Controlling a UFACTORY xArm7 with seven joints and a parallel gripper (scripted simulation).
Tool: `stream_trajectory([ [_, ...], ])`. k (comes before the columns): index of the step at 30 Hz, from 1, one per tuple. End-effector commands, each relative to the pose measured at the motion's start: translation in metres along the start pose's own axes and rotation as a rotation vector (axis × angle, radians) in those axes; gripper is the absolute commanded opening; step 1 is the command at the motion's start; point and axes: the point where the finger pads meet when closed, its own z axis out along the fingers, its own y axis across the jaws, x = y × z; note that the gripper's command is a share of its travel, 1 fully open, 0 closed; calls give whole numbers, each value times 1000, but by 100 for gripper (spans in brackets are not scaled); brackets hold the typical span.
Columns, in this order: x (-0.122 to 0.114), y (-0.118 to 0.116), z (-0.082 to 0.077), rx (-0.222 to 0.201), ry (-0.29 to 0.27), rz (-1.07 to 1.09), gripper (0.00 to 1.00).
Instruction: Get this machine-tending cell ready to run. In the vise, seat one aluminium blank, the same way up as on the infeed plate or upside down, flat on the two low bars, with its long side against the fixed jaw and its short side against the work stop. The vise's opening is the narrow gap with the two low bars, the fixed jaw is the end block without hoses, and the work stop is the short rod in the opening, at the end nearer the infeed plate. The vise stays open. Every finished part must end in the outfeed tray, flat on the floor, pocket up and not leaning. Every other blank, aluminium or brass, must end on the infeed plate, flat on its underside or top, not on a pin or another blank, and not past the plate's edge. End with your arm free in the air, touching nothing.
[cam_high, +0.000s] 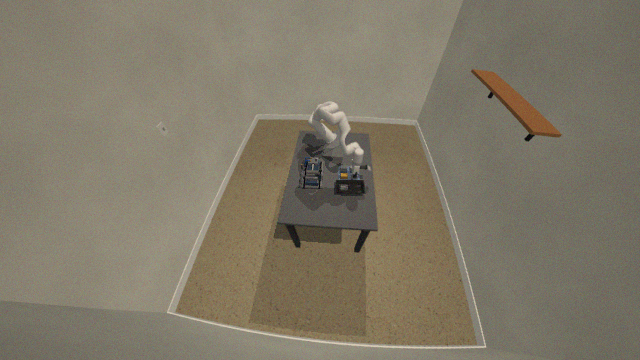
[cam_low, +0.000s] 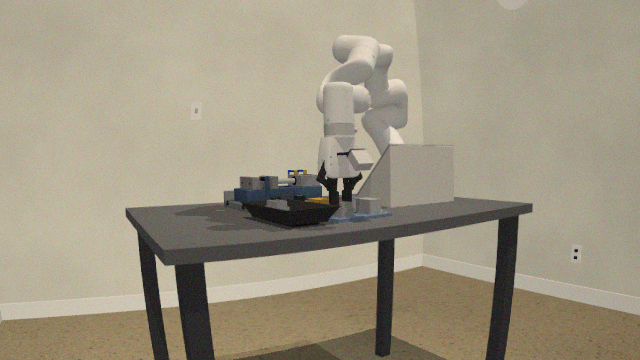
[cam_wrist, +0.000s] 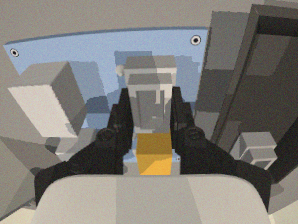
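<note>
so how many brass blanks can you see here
1. The brass blank lies on the blue infeed plate, beside the grey blank that the gripper is shut on. Others may be hidden behind the gripper.

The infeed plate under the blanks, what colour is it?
Light blue; the infeed plate shows best in the wrist view.

Around me stand plain beige walls (cam_low: 100, 75), meeting in a corner at the upper right of the exterior view. A white baseboard (cam_low: 280, 287) runs along their foot above the speckled tan floor (cam_low: 440, 320). I work on a dark grey table (cam_low: 210, 235) with black legs. An orange wall shelf (cam_high: 515, 102) hangs at the upper right of the top view. A wall outlet (cam_low: 576, 253) sits low at the right.
</note>
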Motion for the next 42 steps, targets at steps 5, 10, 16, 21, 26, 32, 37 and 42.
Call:
stream_trajectory([
  [5,1,1,-2,-4,3,0,0],
  [10,1,1,-2,-4,3,0,0],
  [16,1,1,-2,-4,3,0,0],
  [21,1,1,-2,-4,3,0,0],
  [26,1,1,-2,-4,3,0,0],
  [32,1,1,-2,-4,3,0,0],
  [37,1,1,-3,-4,3,0,0],
  [42,1,1,-8,-4,3,0,0],
])
